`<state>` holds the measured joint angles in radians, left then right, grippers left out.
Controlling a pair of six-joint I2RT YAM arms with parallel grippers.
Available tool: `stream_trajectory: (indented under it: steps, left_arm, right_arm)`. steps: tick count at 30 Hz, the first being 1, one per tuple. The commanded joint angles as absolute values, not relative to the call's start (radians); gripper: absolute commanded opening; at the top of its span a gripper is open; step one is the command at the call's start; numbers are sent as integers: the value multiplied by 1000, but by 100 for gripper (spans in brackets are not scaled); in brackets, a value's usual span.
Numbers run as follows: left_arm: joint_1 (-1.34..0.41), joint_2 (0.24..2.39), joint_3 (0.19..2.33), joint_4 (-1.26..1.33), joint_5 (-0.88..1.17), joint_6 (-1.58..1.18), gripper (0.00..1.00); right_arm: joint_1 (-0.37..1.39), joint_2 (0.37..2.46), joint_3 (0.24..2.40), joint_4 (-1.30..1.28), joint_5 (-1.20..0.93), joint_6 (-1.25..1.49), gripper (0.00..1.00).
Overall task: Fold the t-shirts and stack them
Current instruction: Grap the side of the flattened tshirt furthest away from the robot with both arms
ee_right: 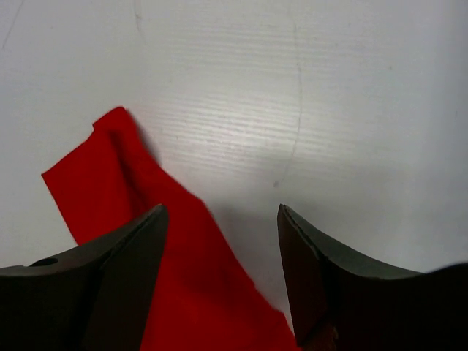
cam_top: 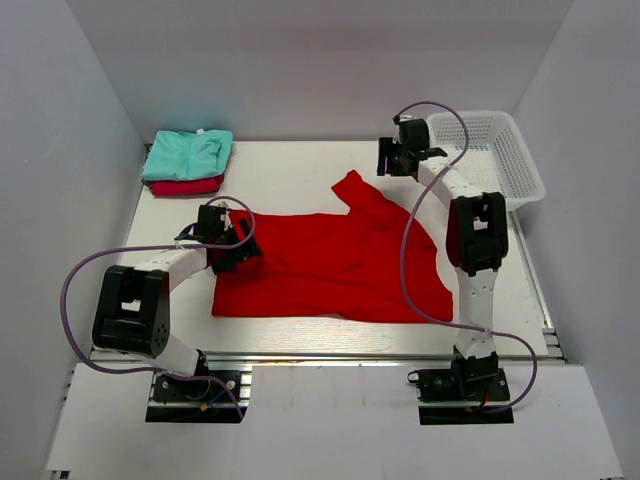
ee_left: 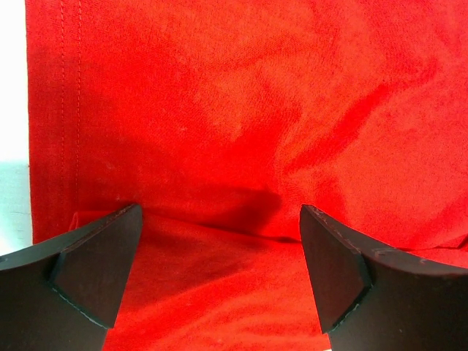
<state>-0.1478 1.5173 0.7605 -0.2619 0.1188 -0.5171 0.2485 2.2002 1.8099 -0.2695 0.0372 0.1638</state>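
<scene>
When you look down from the top camera, the bright red t-shirt [cam_top: 330, 265] lies spread across the middle of the table [cam_top: 290, 170], one sleeve pointing toward the far side. The mint green t-shirt [cam_top: 188, 153] sits folded on the crimson-pink t-shirt [cam_top: 186, 187] at the far left corner, well apart from the red one. Your left claw [cam_top: 236, 247] is at the red shirt's left edge. Your right claw [cam_top: 400, 157] hangs just beyond the far sleeve, near the white mesh basket [cam_top: 505, 165].

Through the left wrist camera you see that claw spread wide, both fingers [ee_left: 99, 267] low over the red cloth. A raised fold runs between them, and nothing is pinched.

Through the right wrist camera the other claw is spread too, partly above bare table. The sleeve tip lies beyond the finger [ee_right: 124, 278] at the picture's left, and nothing is gripped.
</scene>
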Motion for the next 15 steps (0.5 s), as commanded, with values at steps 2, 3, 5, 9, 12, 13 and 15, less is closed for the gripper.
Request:
stream_trajectory:
  steps: [2, 3, 5, 9, 12, 13, 15]
  left_arm:
    - [-146, 1589, 727, -357, 87, -512, 100]
    - [-146, 1589, 727, -357, 97, -512, 100]
    - [-146, 1589, 736, -357, 97, -512, 100]
    - [-146, 1598, 736, -357, 97, -512, 100]
    - [-146, 1589, 736, -357, 97, -512, 100]
    - [-146, 1589, 736, -357, 97, -512, 100]
    - [-146, 1589, 736, -367, 97, -512, 100]
  right_arm:
    - [275, 2298, 1936, -325, -32, 46, 67]
    - [278, 2319, 1974, -327, -47, 11, 67]
    - [288, 2361, 2003, -354, -49, -27, 67]
    - [316, 2433, 2068, -379, -5, -92, 67]
    - [330, 2476, 2103, -414, 81, -107, 67]
    - [342, 2505, 2150, -422, 87, -118, 67]
    - [354, 2519, 2177, -449, 193, -109, 60]
